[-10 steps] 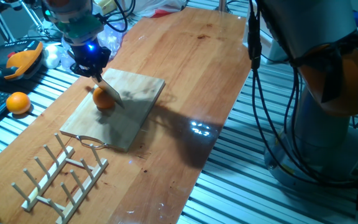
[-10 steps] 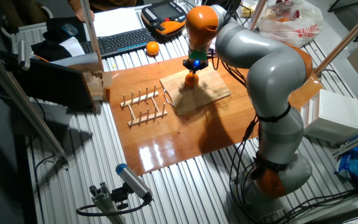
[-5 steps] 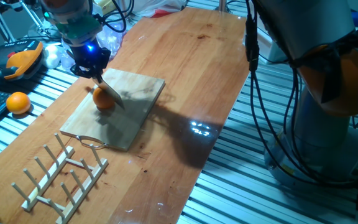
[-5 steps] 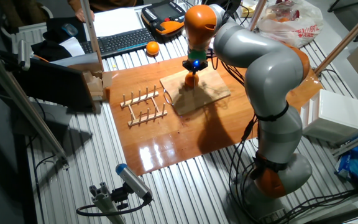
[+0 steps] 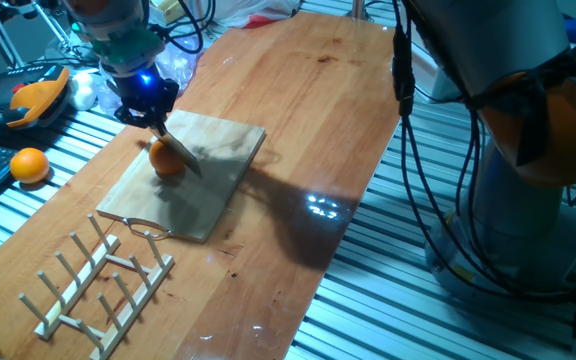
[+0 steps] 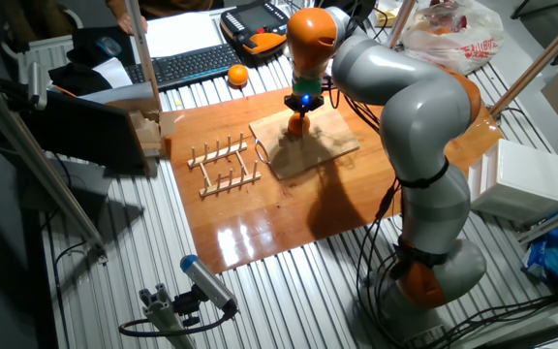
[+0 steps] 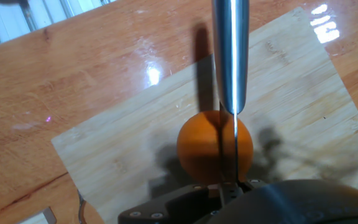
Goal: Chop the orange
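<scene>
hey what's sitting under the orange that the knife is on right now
The orange rests on a light wooden cutting board, which lies on the wooden table. The knife blade crosses the fruit's top. The contact patch beneath the orange is hidden.

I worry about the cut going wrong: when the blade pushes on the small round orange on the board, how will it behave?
The small round orange fruit may roll, being round on the flat bamboo cutting board. Its smooth skin could let the steel knife blade slip sideways.

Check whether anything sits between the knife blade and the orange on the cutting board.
Nothing visible does. The knife blade held in the end effector lies directly over the orange, which sits alone on the cutting board.
</scene>
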You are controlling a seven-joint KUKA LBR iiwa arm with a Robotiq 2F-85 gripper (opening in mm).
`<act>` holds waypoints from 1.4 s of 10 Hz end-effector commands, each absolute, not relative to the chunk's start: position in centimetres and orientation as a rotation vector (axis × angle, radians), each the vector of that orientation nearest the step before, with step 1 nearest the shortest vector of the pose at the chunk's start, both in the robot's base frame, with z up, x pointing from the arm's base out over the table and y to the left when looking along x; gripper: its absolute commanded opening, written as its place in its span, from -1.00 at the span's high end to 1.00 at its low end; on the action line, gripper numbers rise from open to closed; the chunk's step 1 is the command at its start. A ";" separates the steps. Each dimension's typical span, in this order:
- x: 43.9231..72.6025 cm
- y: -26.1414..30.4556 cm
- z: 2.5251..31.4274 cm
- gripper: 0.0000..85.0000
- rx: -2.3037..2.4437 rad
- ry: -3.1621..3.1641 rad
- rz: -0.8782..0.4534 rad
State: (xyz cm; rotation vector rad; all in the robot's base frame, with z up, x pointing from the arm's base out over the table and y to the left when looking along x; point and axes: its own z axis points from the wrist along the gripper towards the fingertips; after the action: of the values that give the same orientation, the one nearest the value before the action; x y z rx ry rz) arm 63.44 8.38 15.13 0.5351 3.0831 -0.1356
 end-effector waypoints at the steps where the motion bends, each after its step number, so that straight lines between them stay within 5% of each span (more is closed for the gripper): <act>1: 63.5 8.4 15.2 1.00 0.531 3.089 -0.133; 14: 63.5 8.4 15.2 1.00 0.482 3.177 -0.113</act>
State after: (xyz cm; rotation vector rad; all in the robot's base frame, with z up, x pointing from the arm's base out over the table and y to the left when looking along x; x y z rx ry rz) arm 63.54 8.39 15.19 0.4827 3.1797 -0.1119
